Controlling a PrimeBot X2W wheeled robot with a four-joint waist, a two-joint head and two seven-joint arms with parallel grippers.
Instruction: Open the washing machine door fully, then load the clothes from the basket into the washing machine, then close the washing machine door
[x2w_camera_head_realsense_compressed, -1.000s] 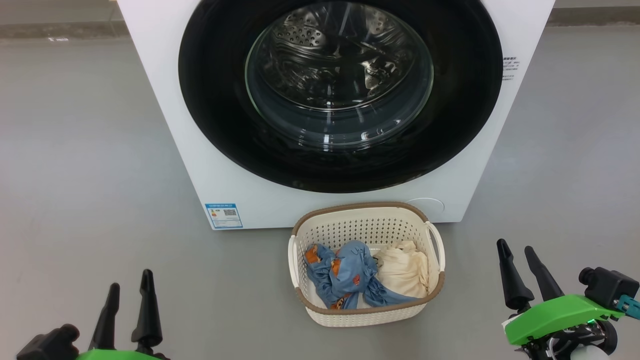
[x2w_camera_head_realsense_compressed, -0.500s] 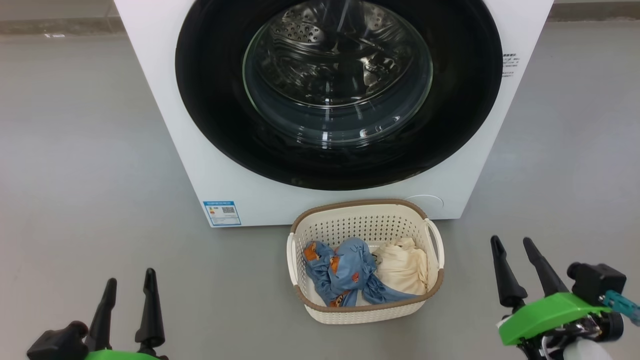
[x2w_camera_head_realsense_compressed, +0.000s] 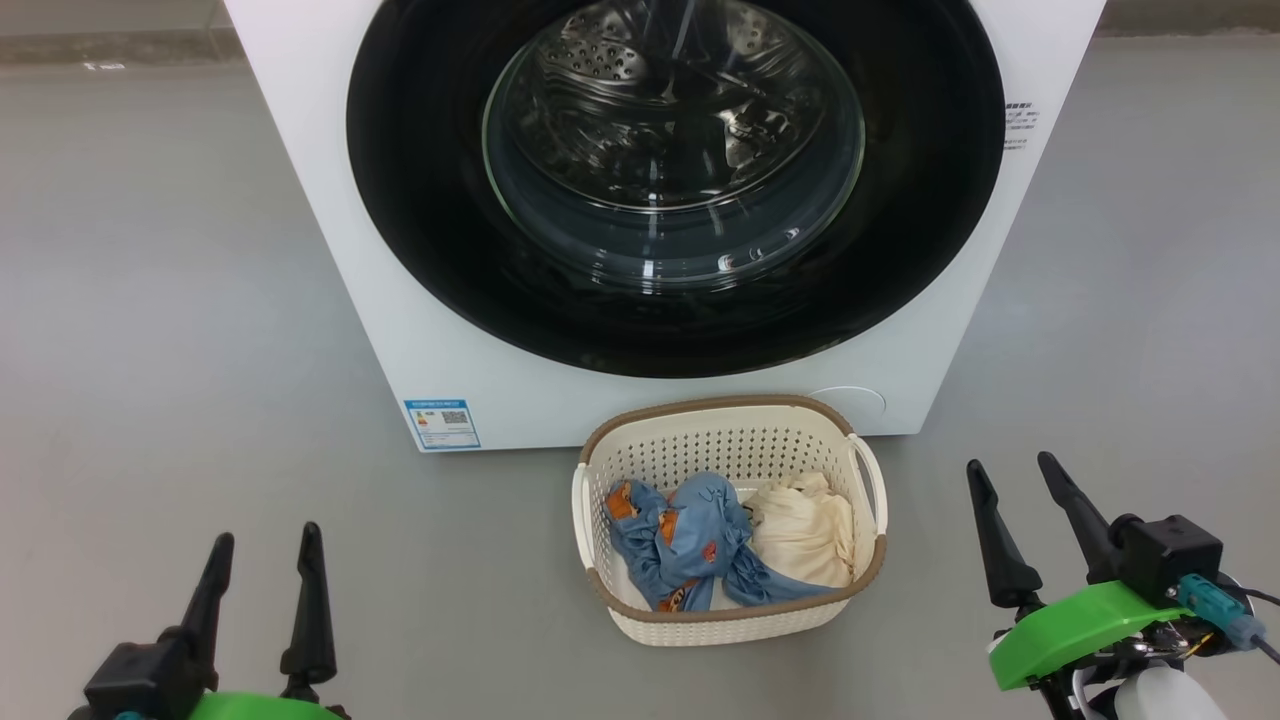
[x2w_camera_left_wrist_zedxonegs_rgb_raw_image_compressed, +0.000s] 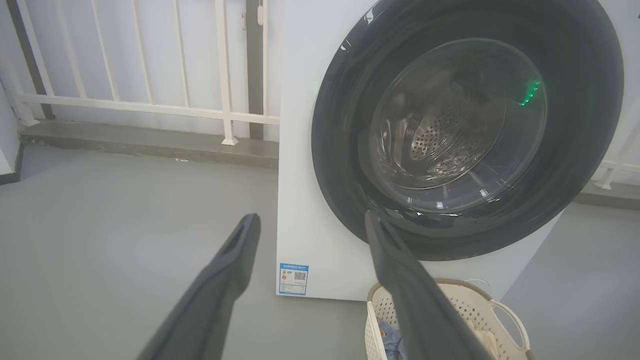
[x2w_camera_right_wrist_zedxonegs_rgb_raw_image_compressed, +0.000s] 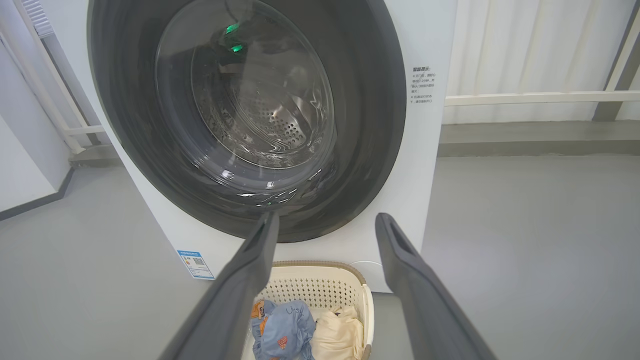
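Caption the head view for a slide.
Left gripper and right gripper, both open, flank the basket of clothes before the washer's shut door.

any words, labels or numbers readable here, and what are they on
No text here is clear enough to quote.
blue label sticker, low on the washing machine: QR code and print, too small to read.
grey printed lines beside the washing machine door: too blurred to read.
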